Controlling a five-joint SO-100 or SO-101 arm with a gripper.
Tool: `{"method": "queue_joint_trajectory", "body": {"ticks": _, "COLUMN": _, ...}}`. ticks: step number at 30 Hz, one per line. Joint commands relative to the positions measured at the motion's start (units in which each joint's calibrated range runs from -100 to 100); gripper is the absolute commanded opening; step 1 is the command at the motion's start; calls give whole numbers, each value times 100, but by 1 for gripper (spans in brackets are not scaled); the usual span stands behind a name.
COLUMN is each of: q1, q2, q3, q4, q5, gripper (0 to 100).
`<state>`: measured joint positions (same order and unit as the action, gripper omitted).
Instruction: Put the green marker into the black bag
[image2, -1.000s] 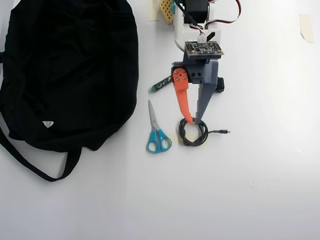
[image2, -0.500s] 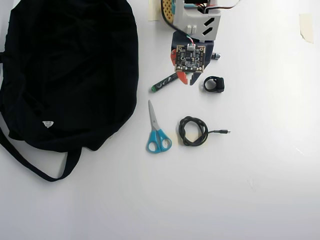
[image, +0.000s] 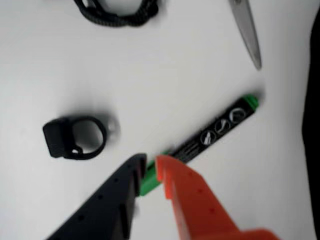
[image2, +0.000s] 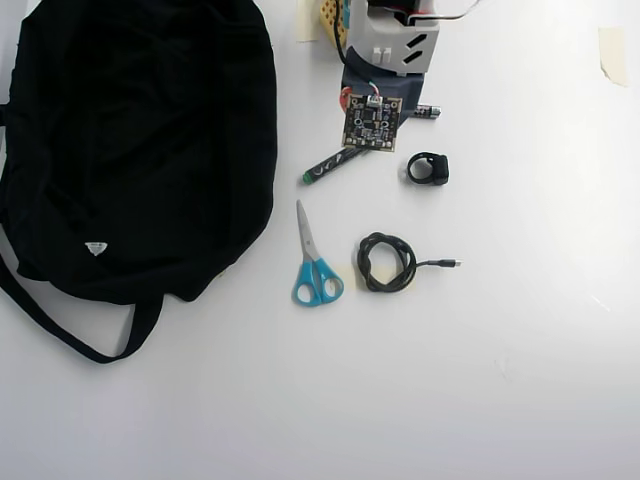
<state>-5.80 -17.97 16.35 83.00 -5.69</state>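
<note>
The green marker lies on the white table, black barrel with white print and a green tip at its far end. My gripper has its black finger and orange finger pressed on either side of the marker's green cap, low at the table. In the overhead view the marker sticks out lower left from under my arm's circuit board, which hides the fingers. The black bag lies to the left of the marker, with a white triangular label; its edge shows at the right of the wrist view.
Blue-handled scissors lie below the marker; their blades show in the wrist view. A coiled black cable and a black ring clip lie to the right. A small battery sits by the arm.
</note>
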Motion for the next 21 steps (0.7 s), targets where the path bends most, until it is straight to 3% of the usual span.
{"method": "queue_joint_trajectory", "body": {"ticks": 1, "q1": -33, "q2": -219, "q3": -171, "q4": 184, "q5": -18, "gripper": 2}}
{"method": "queue_joint_trajectory", "body": {"ticks": 9, "q1": -3, "q2": -219, "q3": -171, "q4": 210, "q5": -50, "gripper": 2}}
{"method": "queue_joint_trajectory", "body": {"ticks": 21, "q1": 5, "q2": -211, "q3": -135, "q4": 210, "q5": -931, "gripper": 2}}
